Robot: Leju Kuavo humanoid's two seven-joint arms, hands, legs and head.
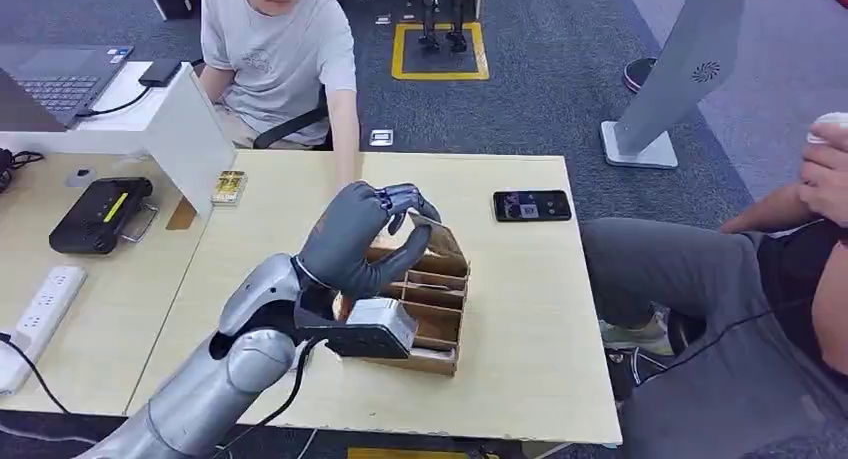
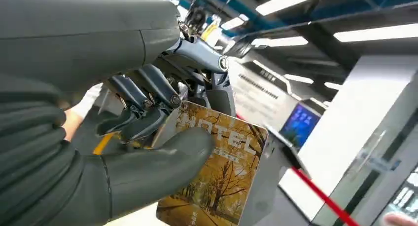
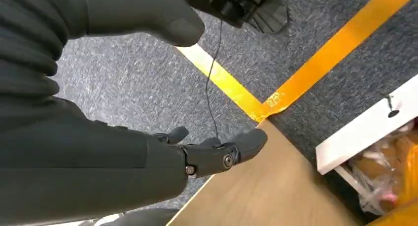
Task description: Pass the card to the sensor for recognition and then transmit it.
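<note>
Above the wooden card box [image 1: 425, 309] near the middle of the table [image 1: 500, 379], the left hand [image 1: 365, 237] pinched one card [image 1: 428, 217] between thumb [image 2: 162, 162] and fingers [image 2: 143, 100], the card lifted clear of the slots. Wrist view showed the card [image 2: 222, 172] as a hotel key card with an autumn-tree print, thumb pressed on its face, most of the card sticking out free. Judged thin, light, stiff plastic, glossy so probably slippery; a pinch near one edge looked right, leaving the flat face free to present to a reader, but a weak pinch could let it swivel or slide out. The right hand [image 3: 207, 154] hung low beside the table edge, fingers loosely apart, holding nothing. Counts: one card in hand, one box with several compartments, other cards inside too hard to count; one phone [image 1: 531, 205] on the far right of the table; one black device [image 1: 100, 214] on the left desk, possibly the sensor, can't confirm; one small card-like item [image 1: 229, 187] at the far left table edge; two people, one seated far [image 1: 278, 54], one at the right [image 1: 760, 309].
</note>
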